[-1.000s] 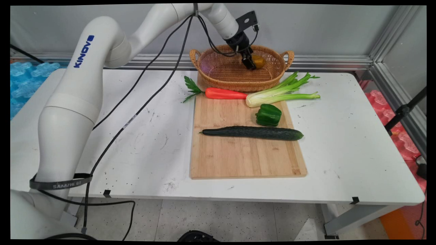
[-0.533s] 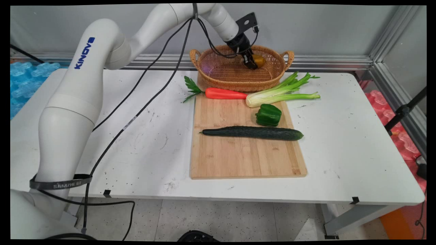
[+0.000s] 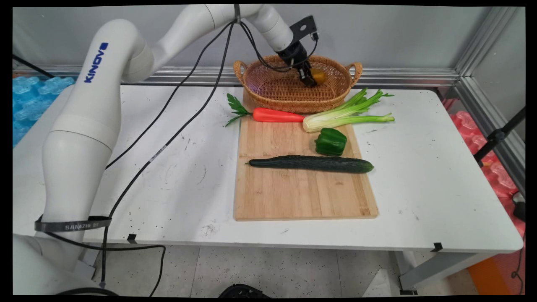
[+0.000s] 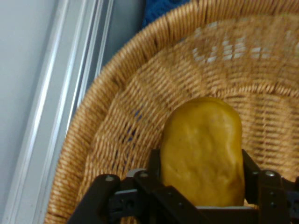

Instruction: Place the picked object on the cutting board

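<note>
Lying nearest on the board (image 3: 293, 197) is a cucumber (image 3: 311, 163), then a pepper (image 3: 331, 141), carrot (image 3: 277, 115) and celery (image 3: 344, 115). Farthest, inside the basket (image 3: 268, 90), the gripper (image 3: 310, 78) clamps a yellow potato (image 4: 203, 151).

One basket (image 3: 289, 90), one potato (image 3: 319, 76), four vegetables (image 3: 311, 163) (all different), one board (image 3: 293, 193).

Carrot (image 3: 277, 115), celery (image 3: 342, 116), pepper (image 3: 331, 141), cucumber (image 3: 311, 163) on board (image 3: 293, 197).
</note>
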You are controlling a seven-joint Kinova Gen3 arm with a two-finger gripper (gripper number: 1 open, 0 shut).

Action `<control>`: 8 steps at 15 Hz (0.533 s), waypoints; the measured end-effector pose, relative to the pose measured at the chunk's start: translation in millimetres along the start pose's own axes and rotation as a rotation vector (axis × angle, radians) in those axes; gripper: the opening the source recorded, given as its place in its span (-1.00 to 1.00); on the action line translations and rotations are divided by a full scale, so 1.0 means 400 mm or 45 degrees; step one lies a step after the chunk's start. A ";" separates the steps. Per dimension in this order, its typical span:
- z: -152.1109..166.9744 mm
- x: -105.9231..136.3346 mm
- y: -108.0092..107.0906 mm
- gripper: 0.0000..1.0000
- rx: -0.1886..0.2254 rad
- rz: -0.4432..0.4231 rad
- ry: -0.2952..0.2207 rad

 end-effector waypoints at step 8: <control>-0.110 0.127 0.102 -1.00 0.048 -0.043 0.023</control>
